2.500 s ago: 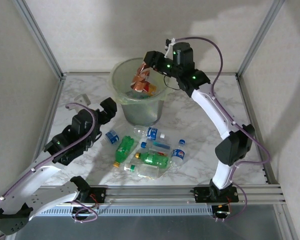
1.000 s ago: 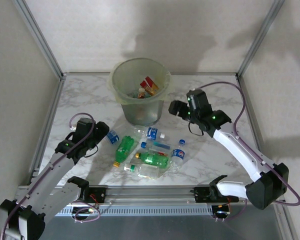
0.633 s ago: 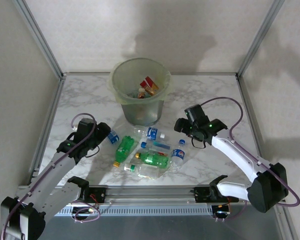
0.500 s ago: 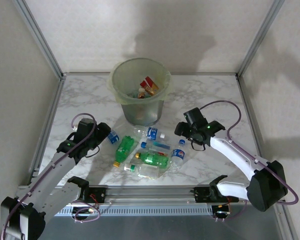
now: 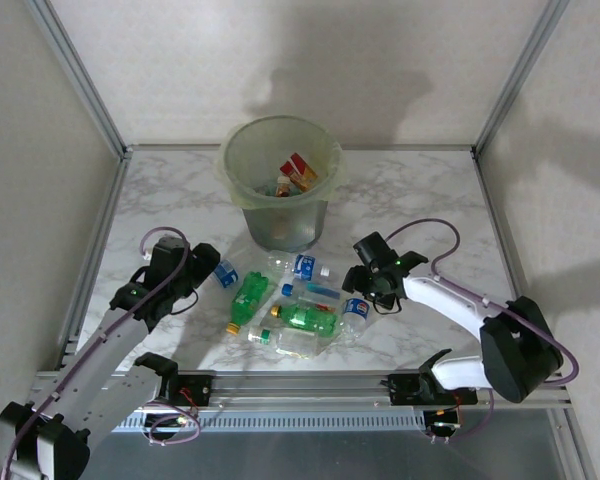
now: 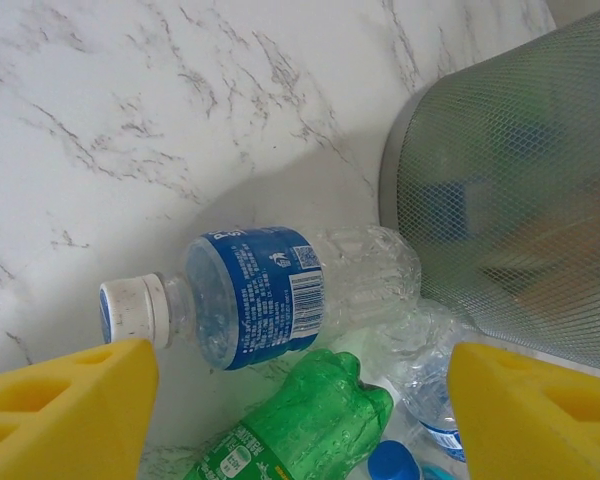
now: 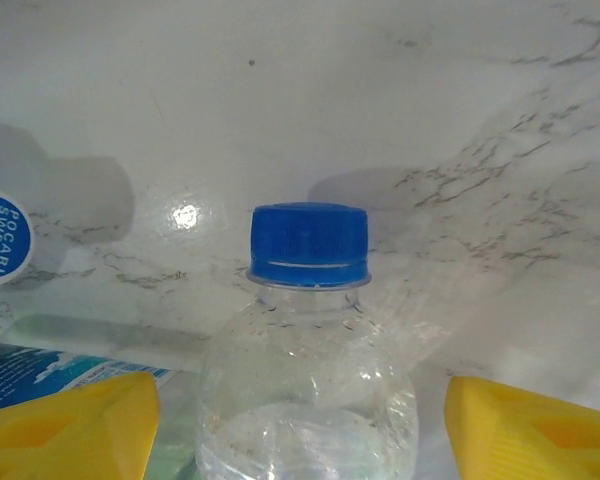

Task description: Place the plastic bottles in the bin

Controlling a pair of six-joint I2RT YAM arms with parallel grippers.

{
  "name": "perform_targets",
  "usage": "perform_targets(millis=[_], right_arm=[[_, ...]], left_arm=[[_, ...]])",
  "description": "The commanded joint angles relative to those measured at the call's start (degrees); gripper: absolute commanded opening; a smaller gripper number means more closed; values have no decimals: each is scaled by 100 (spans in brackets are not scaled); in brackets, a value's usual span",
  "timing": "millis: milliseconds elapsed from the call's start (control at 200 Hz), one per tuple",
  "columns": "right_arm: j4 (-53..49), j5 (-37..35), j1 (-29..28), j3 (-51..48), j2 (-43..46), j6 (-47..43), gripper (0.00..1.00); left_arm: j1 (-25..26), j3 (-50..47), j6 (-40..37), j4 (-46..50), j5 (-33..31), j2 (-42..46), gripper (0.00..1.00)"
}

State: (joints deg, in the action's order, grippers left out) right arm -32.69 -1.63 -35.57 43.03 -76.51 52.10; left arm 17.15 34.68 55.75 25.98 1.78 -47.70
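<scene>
Our right claw [image 7: 300,405] hangs spread around the blue-capped bottle [image 7: 307,330] on the table [image 7: 400,90], cap pointing straight away. Left claw [image 6: 302,360], spread too, straddles a crosswise blue-labelled bottle [image 6: 255,300] beside the bin [image 6: 520,180], seemingly untouched.

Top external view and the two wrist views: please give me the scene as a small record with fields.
bin: upright, far middle of the table, some bottles inside
pile: bottles lying on the table, in front of the bin
left claw: open, over a blue-label bottle, not touching
right claw: open, either side of a blue-cap bottle, no visible grip
</scene>
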Motion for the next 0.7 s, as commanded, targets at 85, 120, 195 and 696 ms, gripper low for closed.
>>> perform_targets(millis=[85,120,195,696], right_arm=[[252,16,-42,-136,-222,151,71],[264,11,-38,-158,-259,161,71],[325,19,-39,-216,-335,186,70],[517,-72,6,-384,-384,213,52]], left_arm=[[-31,37,-1,-43,4,103,76],[-27,32,2,-69,15,116,76],[-28,46,6,-84,33,106,76],[-21,273,-155,-19,-87,114,75]])
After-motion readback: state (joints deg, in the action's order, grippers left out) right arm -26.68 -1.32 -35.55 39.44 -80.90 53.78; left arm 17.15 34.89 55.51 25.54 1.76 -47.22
